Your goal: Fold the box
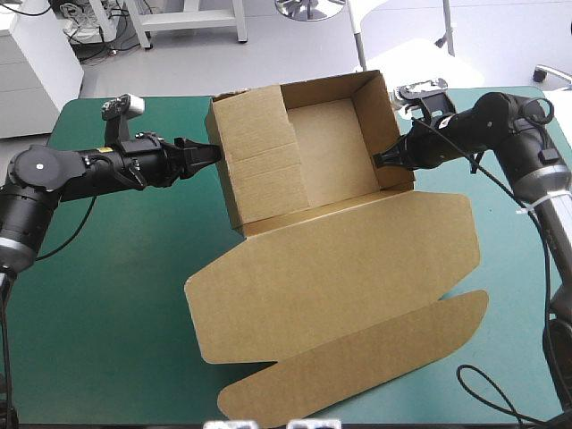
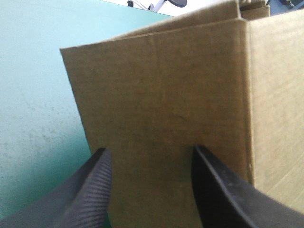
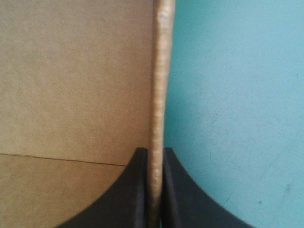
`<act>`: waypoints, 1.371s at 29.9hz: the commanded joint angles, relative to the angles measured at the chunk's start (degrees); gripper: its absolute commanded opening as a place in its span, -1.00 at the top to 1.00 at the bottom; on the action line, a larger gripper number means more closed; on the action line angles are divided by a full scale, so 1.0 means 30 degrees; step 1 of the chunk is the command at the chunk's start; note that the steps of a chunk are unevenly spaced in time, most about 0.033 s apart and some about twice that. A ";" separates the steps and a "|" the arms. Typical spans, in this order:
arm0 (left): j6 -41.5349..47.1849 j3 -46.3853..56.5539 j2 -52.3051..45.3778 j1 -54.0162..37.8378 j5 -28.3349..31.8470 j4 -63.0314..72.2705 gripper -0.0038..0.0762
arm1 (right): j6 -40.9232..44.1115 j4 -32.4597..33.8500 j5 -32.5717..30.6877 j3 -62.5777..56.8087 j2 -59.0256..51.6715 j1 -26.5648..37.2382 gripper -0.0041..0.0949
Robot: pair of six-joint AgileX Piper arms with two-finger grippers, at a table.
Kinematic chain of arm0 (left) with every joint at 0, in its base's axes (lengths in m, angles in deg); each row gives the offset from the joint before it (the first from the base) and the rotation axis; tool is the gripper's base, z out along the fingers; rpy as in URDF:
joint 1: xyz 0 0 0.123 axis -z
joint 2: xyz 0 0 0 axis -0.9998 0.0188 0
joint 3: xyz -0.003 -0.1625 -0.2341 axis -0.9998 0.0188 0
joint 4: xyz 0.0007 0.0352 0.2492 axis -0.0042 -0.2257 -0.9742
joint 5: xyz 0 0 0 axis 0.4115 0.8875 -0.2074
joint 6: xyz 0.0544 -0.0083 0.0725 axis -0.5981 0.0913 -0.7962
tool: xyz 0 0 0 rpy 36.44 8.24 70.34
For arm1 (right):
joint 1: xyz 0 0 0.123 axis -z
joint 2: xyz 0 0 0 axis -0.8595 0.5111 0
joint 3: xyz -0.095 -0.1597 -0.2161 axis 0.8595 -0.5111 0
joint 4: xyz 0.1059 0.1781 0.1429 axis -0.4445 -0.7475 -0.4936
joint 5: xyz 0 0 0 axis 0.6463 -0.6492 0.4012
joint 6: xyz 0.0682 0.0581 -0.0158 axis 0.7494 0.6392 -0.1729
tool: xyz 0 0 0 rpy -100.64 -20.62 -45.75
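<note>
Pinching right wall of the brown box (image 1: 331,143) in the clamped right hand (image 3: 154,152), bracing left wall with the spread-open left hand (image 2: 149,151), presumably squaring the tray at centre of worktop (image 1: 107,295), lid jutting out nearside.

Box (image 1: 322,152) sits on the table (image 1: 116,295), its tray part toward the far edge, roughly midway between left and right sides. Lid (image 1: 340,268) juts out above the table in front of the tray, joined along the tray's near wall and reaching toward the near edge. Tuck flap (image 1: 357,357) extends beyond the lid, closest to the near edge. Left gripper (image 1: 207,154) is outside the tray's left wall, fingers apart, the wall's outer face just ahead. Right gripper (image 1: 380,161) is at the right wall's near end, the wall's edge pinched between its fingers.
</note>
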 commanded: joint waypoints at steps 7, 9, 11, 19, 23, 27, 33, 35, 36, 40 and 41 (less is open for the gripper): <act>0.0068 -0.0683 -0.0656 0.0116 -0.0325 0.2859 -0.05 | 0.0037 -0.0287 0.0516 0.0592 -0.0783 0.0005 0.94; 0.0068 -0.0683 -0.0656 0.0116 -0.0378 0.2859 -0.05 | 0.0037 -0.0287 0.0516 0.0592 -0.0783 0.0005 0.94; 0.0068 -0.0683 -0.0656 0.0116 -0.0463 0.2859 -0.05 | 0.0037 -0.0287 0.0516 0.0592 -0.0783 0.0005 0.94; 0.0068 -0.0683 -0.0656 0.0116 -0.0677 0.1689 -0.05 | 0.0037 -0.0287 0.0476 0.0592 -0.0783 0.0005 0.94; 0.0068 -0.0683 -0.0656 0.0116 -0.0596 0.1143 -0.05 | 0.0037 -0.0287 0.0476 0.0592 -0.0783 0.0005 0.94; 0.0068 -0.0683 -0.0626 0.0116 -0.0557 0.1228 -0.05 | 0.0037 -0.0287 0.0444 0.0592 -0.0783 0.0005 0.94; 0.0904 -0.0683 -0.0626 0.0116 -0.0997 0.1040 -0.05 | 0.0037 -0.0322 0.0378 0.0592 -0.0783 0.0005 0.94; 0.1875 -0.0683 -0.0661 0.0157 -0.0947 0.0736 -0.05 | 0.0037 -0.0322 0.0378 0.0592 -0.0783 0.0005 0.94; 0.2206 -0.0683 -0.0661 0.0193 -0.0907 0.0523 -0.05 | 0.0037 -0.0359 0.0335 0.0592 -0.0783 0.0005 0.94; 0.4547 -0.1299 -0.0661 0.1098 -0.0877 -0.3100 -0.05 | 0.0037 -0.0359 0.0257 0.0592 -0.0783 0.0005 0.94; 0.5436 -0.1565 -0.0696 0.1590 -0.0877 -0.4478 -0.05 | 0.0037 -0.0359 0.0257 0.0592 -0.0783 0.0005 0.94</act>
